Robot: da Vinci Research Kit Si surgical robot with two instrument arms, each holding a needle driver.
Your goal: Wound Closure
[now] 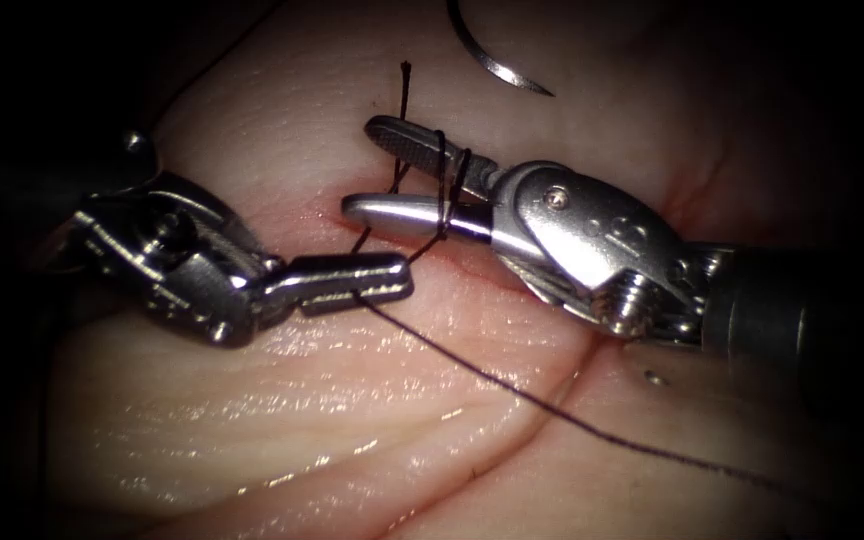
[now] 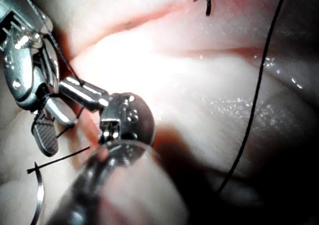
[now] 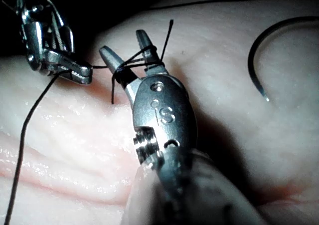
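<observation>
Left pincer clamped on thread just below the cut; right pincer spread wide, holding nothing, w/ thread looped twice round both its jaws, short thread tail standing between them. Curved needle lying free on tissue near its far edge, not in tissue. Risk, prob.: loops sliding off the spread tips if tension drops, or tail slipping out of reach.

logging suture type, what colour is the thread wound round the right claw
Dark, near black thread; clearest in the endoscope view.

Left tool clamped (tip level), right tool agape
</observation>
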